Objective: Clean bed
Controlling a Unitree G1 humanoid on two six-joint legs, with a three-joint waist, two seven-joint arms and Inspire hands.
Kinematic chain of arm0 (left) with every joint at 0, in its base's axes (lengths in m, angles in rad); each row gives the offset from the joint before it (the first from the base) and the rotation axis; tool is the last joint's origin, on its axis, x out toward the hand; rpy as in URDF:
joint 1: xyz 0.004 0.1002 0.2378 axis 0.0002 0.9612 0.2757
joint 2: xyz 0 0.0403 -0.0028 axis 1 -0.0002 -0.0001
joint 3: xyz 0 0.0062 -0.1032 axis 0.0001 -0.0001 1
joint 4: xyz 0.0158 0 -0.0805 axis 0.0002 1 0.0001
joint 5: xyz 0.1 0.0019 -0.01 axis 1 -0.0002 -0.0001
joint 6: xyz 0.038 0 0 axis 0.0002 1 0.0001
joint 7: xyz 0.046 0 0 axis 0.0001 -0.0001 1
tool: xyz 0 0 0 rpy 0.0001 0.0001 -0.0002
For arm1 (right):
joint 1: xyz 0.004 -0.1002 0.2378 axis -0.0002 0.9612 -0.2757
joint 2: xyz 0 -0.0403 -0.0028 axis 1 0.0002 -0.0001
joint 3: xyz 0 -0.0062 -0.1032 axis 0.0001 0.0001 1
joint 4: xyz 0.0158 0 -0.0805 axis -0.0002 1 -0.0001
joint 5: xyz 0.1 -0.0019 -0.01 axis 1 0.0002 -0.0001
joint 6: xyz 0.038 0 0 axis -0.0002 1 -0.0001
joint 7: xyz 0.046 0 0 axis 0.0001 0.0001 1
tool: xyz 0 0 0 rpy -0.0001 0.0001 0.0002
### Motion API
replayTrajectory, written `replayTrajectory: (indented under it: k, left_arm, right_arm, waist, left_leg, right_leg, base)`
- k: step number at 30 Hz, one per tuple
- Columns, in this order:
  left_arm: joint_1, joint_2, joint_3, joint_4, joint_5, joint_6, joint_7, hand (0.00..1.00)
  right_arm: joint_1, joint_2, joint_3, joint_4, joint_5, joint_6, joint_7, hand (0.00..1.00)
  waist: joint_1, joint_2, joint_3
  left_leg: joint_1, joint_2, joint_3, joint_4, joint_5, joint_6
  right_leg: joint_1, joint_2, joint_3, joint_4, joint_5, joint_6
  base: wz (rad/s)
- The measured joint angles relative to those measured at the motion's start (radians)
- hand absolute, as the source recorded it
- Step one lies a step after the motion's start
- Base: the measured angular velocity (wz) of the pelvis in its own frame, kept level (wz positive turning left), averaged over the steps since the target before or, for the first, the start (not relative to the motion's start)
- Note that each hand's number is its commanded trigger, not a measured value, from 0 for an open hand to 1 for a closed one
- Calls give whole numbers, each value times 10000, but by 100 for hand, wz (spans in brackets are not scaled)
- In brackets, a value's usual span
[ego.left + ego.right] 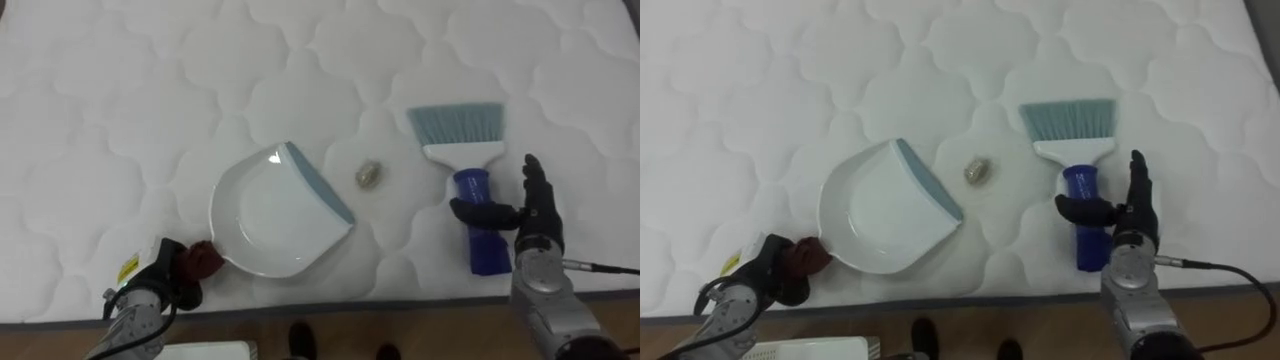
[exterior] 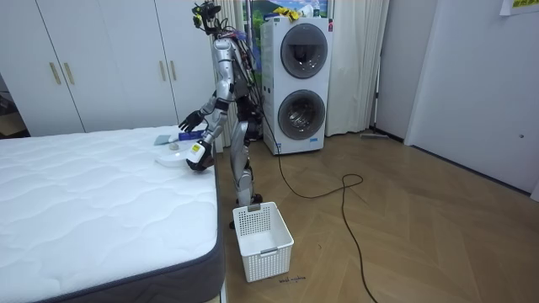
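The right hand (image 1: 535,212) is a little above the bed near its front edge, with the fingers straight and pointing away from the robot. It is not closed on anything. Its thumb reaches sideways above the blue handle of a hand brush (image 1: 463,152), which has a white plastic head and light teal bristles. The hand brush lies flat just beside the hand, with the bristles pointing away from the robot.

The left hand (image 1: 160,282) is at the front edge of the bed, well apart from the right one. Its fingers are curled round the dark red handle of a white round plastic dustpan (image 1: 265,225) with a grey-blue lip. The dustpan rests on the bed and its lip faces the hand brush.

Between this lip and the hand brush lies a small crumpled grey-beige scrap (image 1: 367,175), touching neither of them. All of this lies on the white quilted mattress (image 1: 120,110).

In the room view the robot stands at the side of the bed, bent a little over it. A white plastic laundry basket (image 2: 263,241) stands on the wooden floor near its feet, and two stacked white washing machines (image 2: 300,80) are behind it.
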Motion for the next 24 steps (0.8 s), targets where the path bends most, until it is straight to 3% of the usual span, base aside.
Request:
replayTrajectory:
  k: [9,17,24]
  left_arm:
    - [2,4,-56,-7,-197,-21,-64,100]
    - [-18,17,-56,-15,-187,-30,-120,100]
    - [-94,13,-53,-7,25,36,-120,100]
  right_arm:
    - [19,219,257,488,-348,72,213,0]
    - [15,216,413,500,-392,72,321,0]
    - [-229,204,410,1253,-731,34,623,0]
  waist:
    - [17,77,48]
    - [70,100,42]
    - [57,328,36]
  left_leg:
    - [-39,7,-5,15,-1,0]
    - [-38,11,-6,28,-1,0]
    - [-75,13,-65,44,-2,-3]
  right_leg:
    - [-18,7,-7,-19,0,0]
    - [-21,13,-2,-30,0,-2]
    - [-22,17,-80,-20,2,-5]
  base:
    - [0]
    - [0]
    - [1]
